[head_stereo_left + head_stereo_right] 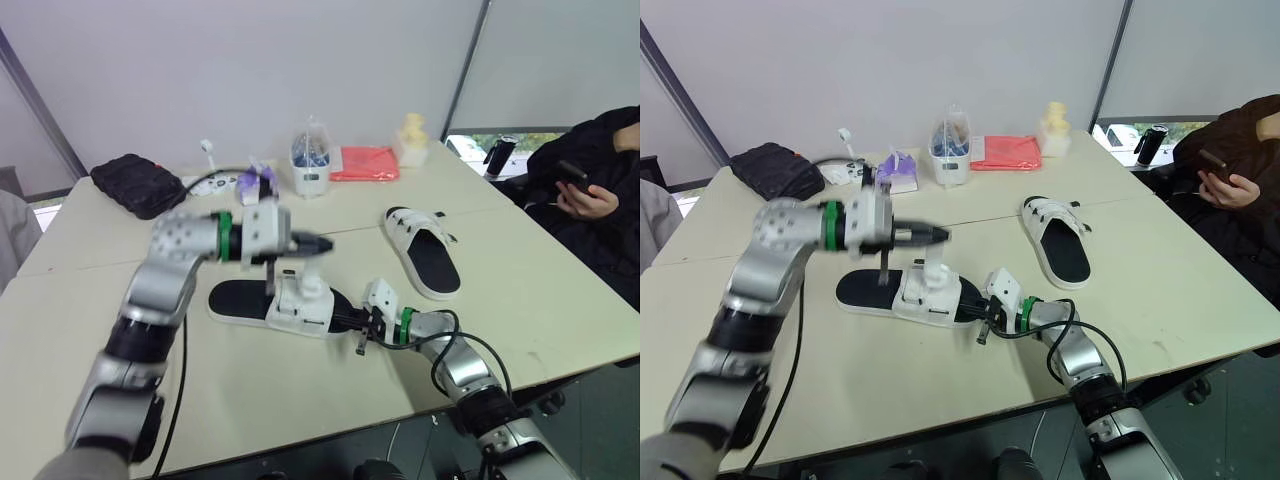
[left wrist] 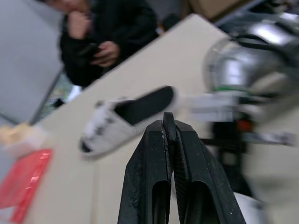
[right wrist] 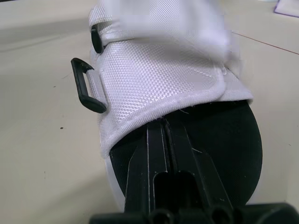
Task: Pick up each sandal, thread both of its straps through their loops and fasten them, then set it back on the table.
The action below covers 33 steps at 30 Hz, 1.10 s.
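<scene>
— Where do we have the sandals?
— Near sandal (image 1: 275,300) flat on table (image 1: 560,300), our right gripper (image 3: 164,122) closed, tips on it; left gripper (image 1: 322,243) closed above. Far sandal (image 1: 425,250) well apart. Tub (image 1: 310,165) label unreadable

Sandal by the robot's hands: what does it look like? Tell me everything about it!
The near sandal lies flat on the beige table. It has a black footbed and a wide white upper that looks woven, with a black loop on its side. One white strap stands up. The right gripper, shut, rests on the footbed at the upper's edge. The left gripper, also shut, hangs just above the strap.
</scene>
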{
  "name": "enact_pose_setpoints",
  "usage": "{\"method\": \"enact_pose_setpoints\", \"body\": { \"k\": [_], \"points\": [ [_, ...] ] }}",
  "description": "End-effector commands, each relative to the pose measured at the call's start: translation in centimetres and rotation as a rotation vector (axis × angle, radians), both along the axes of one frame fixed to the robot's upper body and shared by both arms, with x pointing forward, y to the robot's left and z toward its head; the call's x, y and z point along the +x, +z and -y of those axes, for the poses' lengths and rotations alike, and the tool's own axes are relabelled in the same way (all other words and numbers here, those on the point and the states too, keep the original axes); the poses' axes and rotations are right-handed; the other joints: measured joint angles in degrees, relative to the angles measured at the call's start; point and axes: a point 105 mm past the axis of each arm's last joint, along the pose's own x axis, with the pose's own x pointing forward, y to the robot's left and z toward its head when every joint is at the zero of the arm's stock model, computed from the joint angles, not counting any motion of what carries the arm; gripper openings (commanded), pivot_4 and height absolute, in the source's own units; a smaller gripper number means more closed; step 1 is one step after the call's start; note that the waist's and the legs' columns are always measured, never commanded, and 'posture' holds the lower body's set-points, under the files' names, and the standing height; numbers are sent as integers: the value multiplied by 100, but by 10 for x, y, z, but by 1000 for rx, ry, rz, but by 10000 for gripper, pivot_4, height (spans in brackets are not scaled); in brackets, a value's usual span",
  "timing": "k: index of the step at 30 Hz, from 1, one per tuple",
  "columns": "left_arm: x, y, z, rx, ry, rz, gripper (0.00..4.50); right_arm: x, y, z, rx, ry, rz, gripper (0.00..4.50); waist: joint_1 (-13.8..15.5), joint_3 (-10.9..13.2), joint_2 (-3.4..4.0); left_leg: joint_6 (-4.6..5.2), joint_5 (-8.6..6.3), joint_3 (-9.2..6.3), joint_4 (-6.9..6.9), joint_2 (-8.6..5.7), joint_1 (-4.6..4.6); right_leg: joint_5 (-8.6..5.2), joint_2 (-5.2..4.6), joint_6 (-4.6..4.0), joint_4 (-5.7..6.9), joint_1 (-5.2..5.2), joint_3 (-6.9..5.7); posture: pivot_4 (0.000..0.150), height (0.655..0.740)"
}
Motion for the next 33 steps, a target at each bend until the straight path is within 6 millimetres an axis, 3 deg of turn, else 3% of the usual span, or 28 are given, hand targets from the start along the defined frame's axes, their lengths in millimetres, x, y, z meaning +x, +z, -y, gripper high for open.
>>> {"method": "enact_pose_setpoints", "body": {
  "k": [1,3,6,9,12,15,16,18,21,25,28,33],
  "points": [
    [-27,4,2,-3,-74,77,412,-8,-29,0,-76,21,-93,0,14,-1,-2,1,0,-1,3,0,0,1,0,-2,0,3,-2,1500,7400],
    [-36,-3,1,5,-92,84,412,-7,-29,1,-77,22,-92,0,13,-4,3,4,-3,1,1,-1,13,2,-2,-3,-4,17,-3,1500,7400],
    [-47,-20,-4,24,-64,-44,412,-5,-29,1,-78,22,-89,0,-5,-5,5,8,-5,1,-3,0,18,1,0,-4,-4,19,-2,1500,7400],
    [-49,-31,-11,47,-20,-183,11126,-4,-29,1,-80,23,-87,0,1,-6,5,8,-5,1,-5,1,19,1,0,-4,-4,19,-2,1500,7400],
    [-55,-35,-19,87,-20,-290,26048,-3,-29,2,-81,22,-86,0,-2,-7,4,8,-5,1,-4,1,20,1,1,-4,-4,21,-3,1500,7400],
    [-70,-37,-35,151,-7,-522,41798,-2,-30,3,-87,21,-88,0,-16,-6,6,9,-6,1,-5,2,22,1,3,-4,-4,21,-3,1500,7400],
    [-71,-36,-42,162,13,-597,44311,-2,-30,4,-88,20,-89,0,-16,-6,6,9,-6,1,-7,2,23,0,3,-4,-3,21,-3,1500,7400],
    [-69,-31,-52,154,52,-693,44311,-1,-31,4,-90,20,-89,0,-9,-6,7,10,-6,0,-8,4,24,0,5,-4,-4,22,-4,1500,7400],
    [-39,-21,-73,26,226,-814,44311,-1,-32,4,-91,19,-92,0,-4,-2,9,11,-7,0,-8,3,50,-1,13,-4,-6,50,-6,1500,7400],
    [-20,-21,-80,-141,376,-948,44311,-2,-33,4,-91,21,-93,0,-9,-2,11,31,-20,-3,-14,2,108,-11,13,6,-14,108,-9,1500,7400],
    [-20,-38,-74,-239,469,-1070,44311,-2,-34,5,-92,20,-95,0,-18,-3,9,27,-25,-2,-11,1,106,-12,9,9,-16,106,-6,1500,7400],
    [-27,-61,-66,-301,557,-1114,44311,-3,-35,4,-91,21,-99,0,-1,-4,7,16,-33,-4,-9,4,102,-11,3,7,-13,101,-1,1500,7400]
  ]
}}
